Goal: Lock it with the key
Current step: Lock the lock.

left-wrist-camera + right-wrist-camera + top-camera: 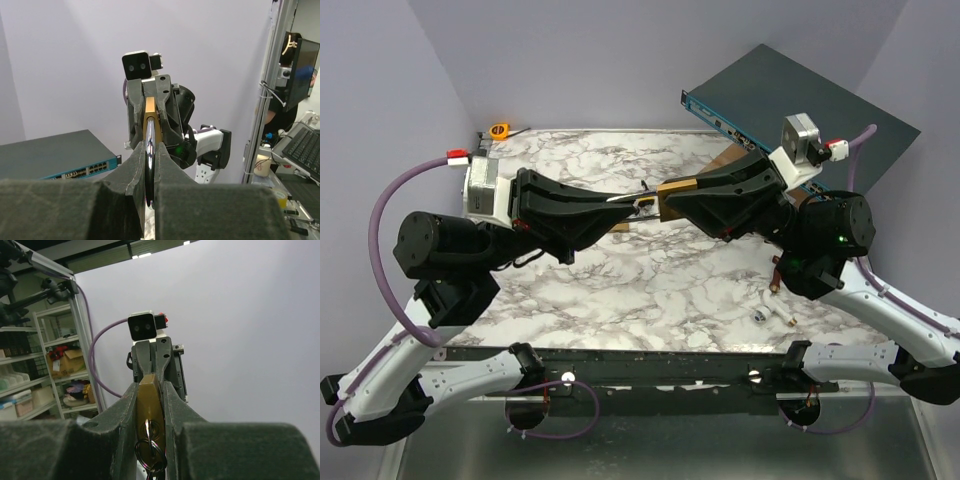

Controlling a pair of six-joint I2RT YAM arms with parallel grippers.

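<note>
Above the desk, right gripper clamps the padlock, key inserted, while left gripper pinches its shackle.

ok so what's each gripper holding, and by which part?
Both hold one padlock: the right gripper clamps its brass body, the left gripper pinches the chrome shackle. The key in the body's end is ungripped.

Top external is looking down from above and behind onto the marble table, mid range. The wrist cameras are facing each other, close and roughly level. Left wrist is imaging the right wrist camera, and right wrist the left wrist camera. Both are sharing the brass padlock, seen from opposite ends.
</note>
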